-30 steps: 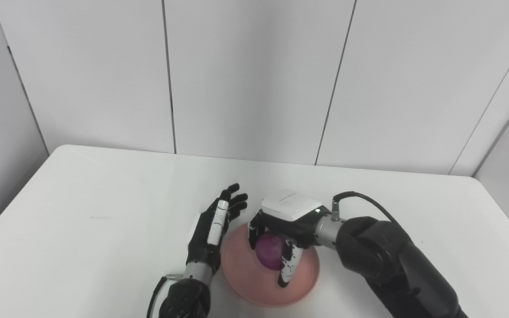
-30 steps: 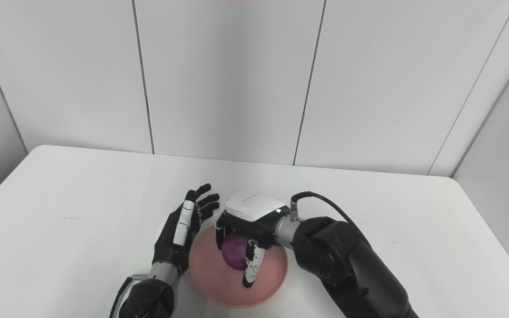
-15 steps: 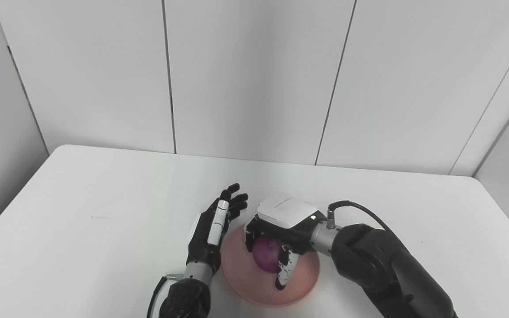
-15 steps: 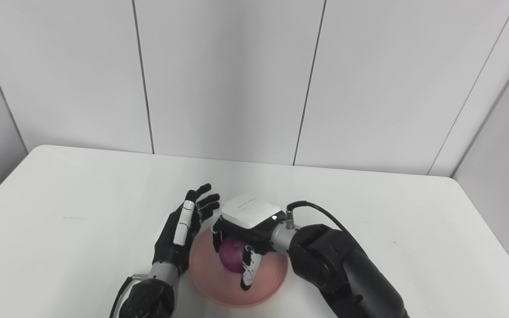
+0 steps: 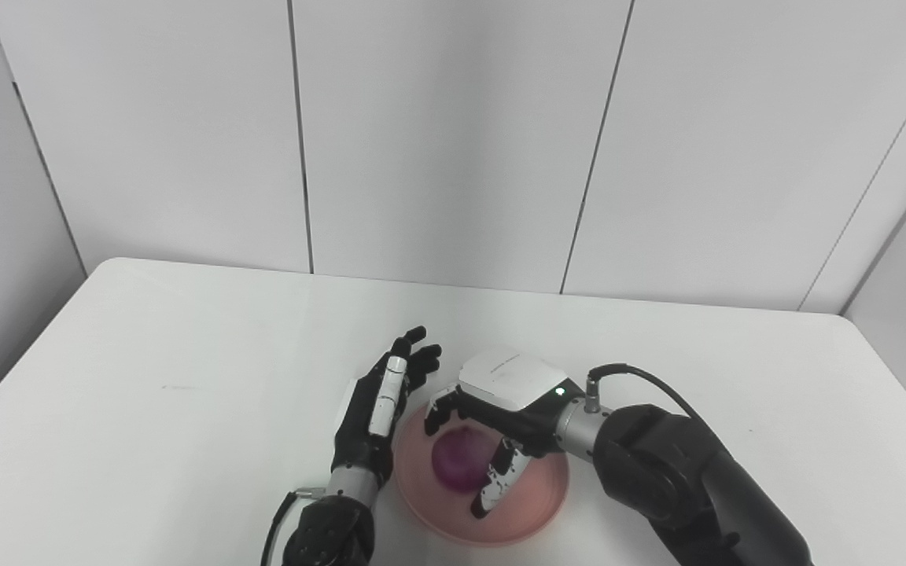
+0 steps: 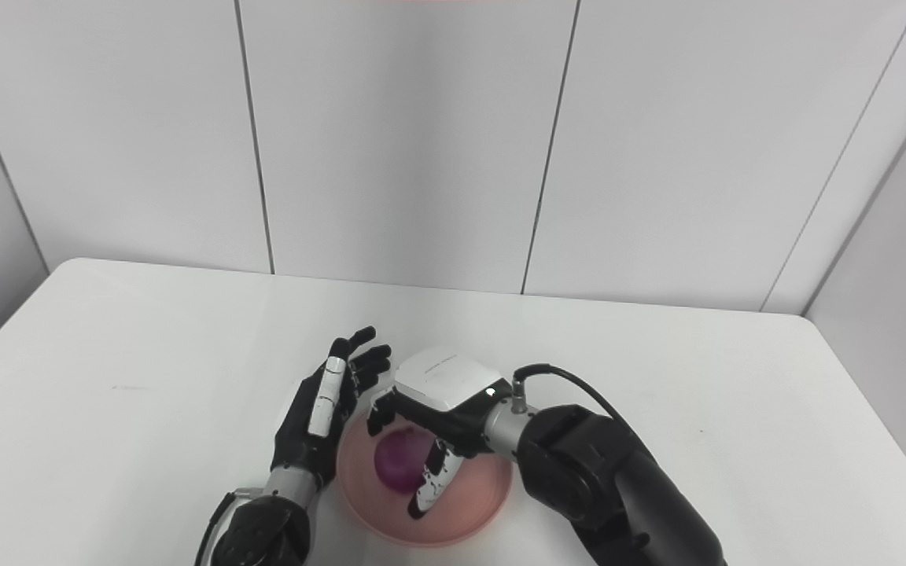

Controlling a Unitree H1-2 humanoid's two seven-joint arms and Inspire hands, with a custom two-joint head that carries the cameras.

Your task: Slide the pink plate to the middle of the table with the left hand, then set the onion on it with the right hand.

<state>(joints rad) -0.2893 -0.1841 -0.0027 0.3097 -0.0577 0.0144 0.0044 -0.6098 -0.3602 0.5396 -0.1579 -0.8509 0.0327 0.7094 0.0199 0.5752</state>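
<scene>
— Do we see any lettering, label, brand or number anywhere here?
— We find none that can be read: the white cover on the right hand (image 5: pixel 510 379) has a small line of grey print, too small to read, and the pink plate (image 5: pixel 535 515) is plain.

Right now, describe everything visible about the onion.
The onion is a round, purple-magenta bulb with smooth, slightly shiny skin. It sits inside the plate, left of its centre. The right hand arches over it, fingers spread; whether any fingertip touches it is unclear. The left hand stands apart, beside the plate's left rim.
</scene>
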